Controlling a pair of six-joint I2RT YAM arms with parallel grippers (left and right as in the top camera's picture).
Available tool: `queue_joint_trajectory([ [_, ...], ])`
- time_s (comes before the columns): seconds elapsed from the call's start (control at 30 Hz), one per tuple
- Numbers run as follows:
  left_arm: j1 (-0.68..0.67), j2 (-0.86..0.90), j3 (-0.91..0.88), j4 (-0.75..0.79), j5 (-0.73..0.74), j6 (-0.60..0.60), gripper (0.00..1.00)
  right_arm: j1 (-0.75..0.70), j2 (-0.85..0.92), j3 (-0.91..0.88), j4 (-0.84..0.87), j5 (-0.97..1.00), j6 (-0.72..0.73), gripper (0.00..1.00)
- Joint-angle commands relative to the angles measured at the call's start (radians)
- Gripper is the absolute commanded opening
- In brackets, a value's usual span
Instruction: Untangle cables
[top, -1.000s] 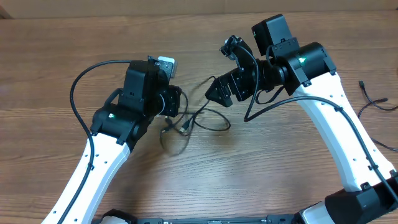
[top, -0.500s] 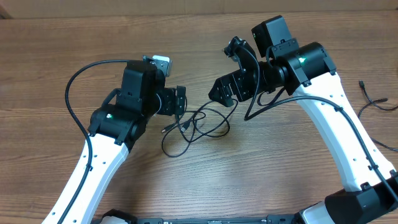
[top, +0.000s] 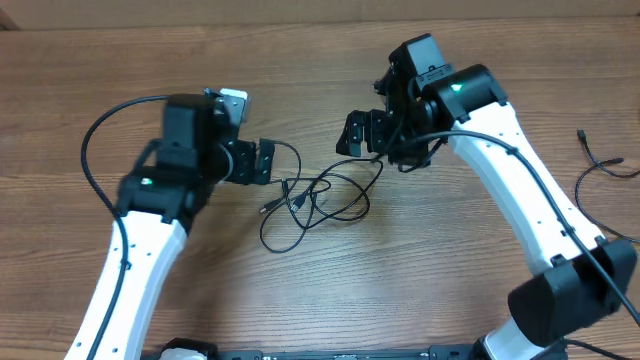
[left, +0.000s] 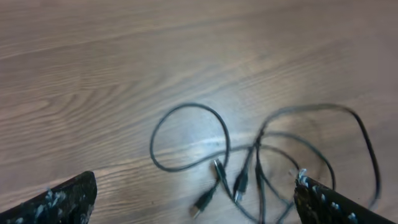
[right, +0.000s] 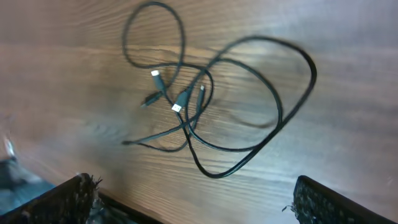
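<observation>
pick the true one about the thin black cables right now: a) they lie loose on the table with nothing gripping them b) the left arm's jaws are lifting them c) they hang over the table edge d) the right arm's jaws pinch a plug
A: the cables lie flat on the table between the left arm and the right arm, and both wrist views show open jaws holding nothing.

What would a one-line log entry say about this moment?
left claw: open, empty | right claw: open, empty | cables: tangled, lying on table | task: not done
</observation>
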Motion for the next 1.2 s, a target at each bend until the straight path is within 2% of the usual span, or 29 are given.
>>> queue_joint_trajectory([
  [0.0,0.086,-0.019,0.021,-0.037,0.243,0.201,0.99,0.000,0.018,-0.023,0.010,-0.016,0.183,1.00],
  [0.1,0.148,-0.019,0.021,-0.076,0.300,0.264,1.00,0.000,0.022,-0.045,0.012,-0.024,0.184,1.00],
  [0.27,0.180,-0.019,0.021,-0.100,0.297,0.264,1.00,0.000,0.022,-0.106,0.029,-0.010,0.262,1.00],
  [0.43,0.180,-0.019,0.021,-0.100,0.297,0.265,1.00,0.002,0.022,-0.216,0.137,-0.032,0.350,1.00],
  [0.53,0.180,-0.019,0.021,-0.100,0.293,0.265,1.00,0.008,0.022,-0.280,0.216,-0.087,0.354,0.99],
  [0.87,0.180,-0.019,0.021,-0.100,0.293,0.265,1.00,0.022,0.022,-0.411,0.418,-0.035,0.439,0.50],
  [0.97,0.180,-0.019,0.021,-0.100,0.293,0.265,1.00,0.022,0.022,-0.438,0.428,0.027,0.481,0.25],
  [1.03,0.180,-0.019,0.021,-0.100,0.293,0.265,1.00,0.022,0.022,-0.443,0.417,0.064,0.480,0.04],
  [1.17,0.180,-0.019,0.021,-0.100,0.293,0.265,1.00,0.022,0.022,-0.430,0.384,0.104,0.475,0.04],
])
